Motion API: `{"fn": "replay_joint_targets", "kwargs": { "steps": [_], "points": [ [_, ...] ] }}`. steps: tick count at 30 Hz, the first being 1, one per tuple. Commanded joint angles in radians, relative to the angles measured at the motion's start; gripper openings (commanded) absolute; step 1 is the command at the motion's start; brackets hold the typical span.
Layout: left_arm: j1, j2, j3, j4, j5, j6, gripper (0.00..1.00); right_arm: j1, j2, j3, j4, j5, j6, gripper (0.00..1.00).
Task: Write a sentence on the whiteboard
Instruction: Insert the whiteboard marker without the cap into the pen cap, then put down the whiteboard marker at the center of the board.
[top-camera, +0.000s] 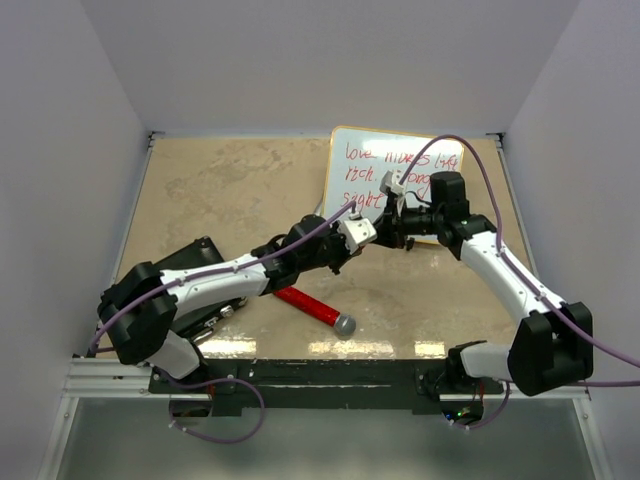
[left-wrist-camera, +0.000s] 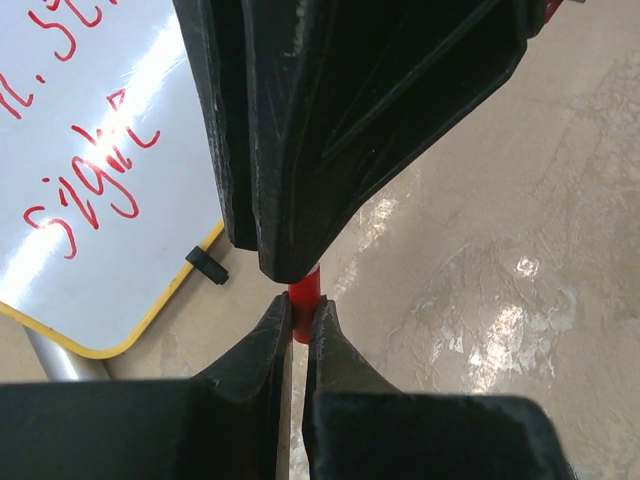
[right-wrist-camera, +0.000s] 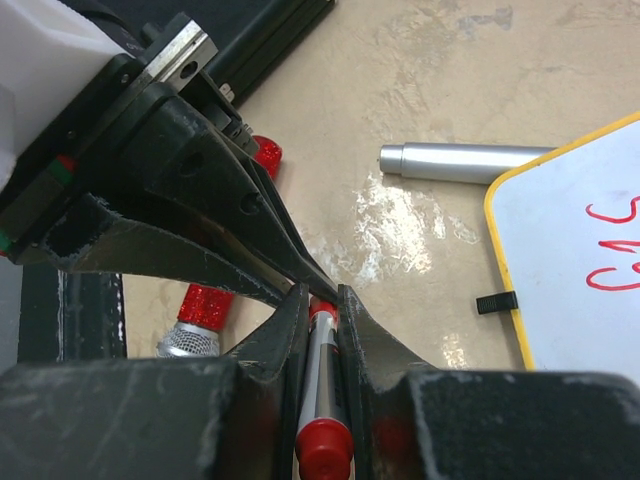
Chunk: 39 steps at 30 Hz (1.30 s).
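Note:
The whiteboard (top-camera: 400, 150) stands at the back right, with the red sentence (top-camera: 398, 166) on it in three lines that start with "love". In front of it the two grippers meet tip to tip over the table. My right gripper (right-wrist-camera: 320, 305) is shut on a grey marker (right-wrist-camera: 322, 375) with red ends. My left gripper (left-wrist-camera: 302, 318) is shut on that marker's red end (left-wrist-camera: 304, 300). In the top view the left gripper (top-camera: 372, 236) and the right gripper (top-camera: 390, 232) hide the marker. The left wrist view shows the board's corner (left-wrist-camera: 90, 290) and the word "sight" (left-wrist-camera: 95, 185).
A red glitter microphone (top-camera: 316, 309) lies on the table below the left arm. A black flat box (top-camera: 190, 262) sits at the left under that arm. A silver cylinder (right-wrist-camera: 460, 160) lies by the board's yellow-edged corner (right-wrist-camera: 500, 250). White walls close in the table.

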Motion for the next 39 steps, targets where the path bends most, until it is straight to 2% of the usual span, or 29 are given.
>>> {"fn": "replay_joint_targets", "kwargs": {
  "steps": [1,3,4,6,7,9,10,12,15,16,18,19,22,25,26,27,28,31,35,39],
  "points": [
    [-0.027,-0.115,-0.058,0.559,0.138,-0.072,0.01,0.052,0.020,-0.032,-0.090,0.045,-0.014,0.00],
    [-0.019,-0.132,-0.111,0.597,0.148,-0.129,0.19,0.049,0.023,-0.021,-0.107,0.057,-0.028,0.00],
    [-0.016,-0.140,-0.149,0.597,0.148,-0.134,0.36,0.048,0.022,-0.012,-0.117,0.068,-0.037,0.00],
    [-0.010,-0.170,-0.181,0.567,0.148,-0.199,0.43,0.032,0.008,0.008,-0.142,0.081,-0.063,0.00],
    [-0.007,-0.184,-0.215,0.549,0.142,-0.218,0.54,0.028,0.002,0.016,-0.153,0.116,-0.080,0.00],
    [0.017,-0.253,-0.252,0.489,0.138,-0.268,0.64,0.022,-0.017,0.036,-0.202,0.167,-0.144,0.00],
    [0.043,-0.284,-0.284,0.429,0.134,-0.285,0.74,0.019,-0.030,0.048,-0.229,0.207,-0.175,0.00],
    [0.079,-0.378,-0.301,0.348,0.135,-0.345,0.81,0.018,-0.034,0.071,-0.347,0.265,-0.297,0.01],
    [0.183,-0.491,-0.284,0.129,0.132,-0.405,0.89,0.017,-0.034,0.087,-0.462,0.411,-0.418,0.08],
    [0.227,-0.511,-0.249,0.004,0.120,-0.404,0.93,0.017,-0.029,0.087,-0.482,0.489,-0.439,0.09],
    [0.254,-0.554,-0.206,-0.112,0.100,-0.355,0.96,0.018,-0.005,0.071,-0.504,0.546,-0.457,0.15],
    [0.261,-0.563,-0.167,-0.224,0.054,-0.327,0.96,0.018,0.005,0.062,-0.501,0.581,-0.456,0.16],
    [0.261,-0.592,-0.131,-0.347,-0.094,-0.231,0.96,0.023,0.046,0.050,-0.455,0.630,-0.405,0.21],
    [0.263,-0.637,-0.160,-0.386,-0.232,-0.177,0.96,0.067,0.100,0.056,-0.418,0.706,-0.350,0.28],
    [0.261,-0.650,-0.174,-0.383,-0.254,-0.171,0.96,0.090,0.107,0.057,-0.414,0.717,-0.342,0.36],
    [0.261,-0.681,-0.204,-0.378,-0.266,-0.166,0.96,0.097,0.114,0.062,-0.408,0.723,-0.326,0.42],
    [0.261,-0.695,-0.214,-0.369,-0.274,-0.164,0.96,0.101,0.114,0.077,-0.407,0.714,-0.322,0.52],
    [0.263,-0.726,-0.224,-0.383,-0.282,-0.158,0.96,0.104,0.101,0.131,-0.426,0.671,-0.319,0.64],
    [0.261,-0.756,-0.241,-0.395,-0.297,-0.157,0.96,0.103,0.057,0.191,-0.430,0.622,-0.298,0.68],
    [0.281,-0.821,-0.290,-0.364,-0.223,-0.221,1.00,0.046,-0.030,0.202,-0.398,0.513,-0.276,0.69]
  ]
}}
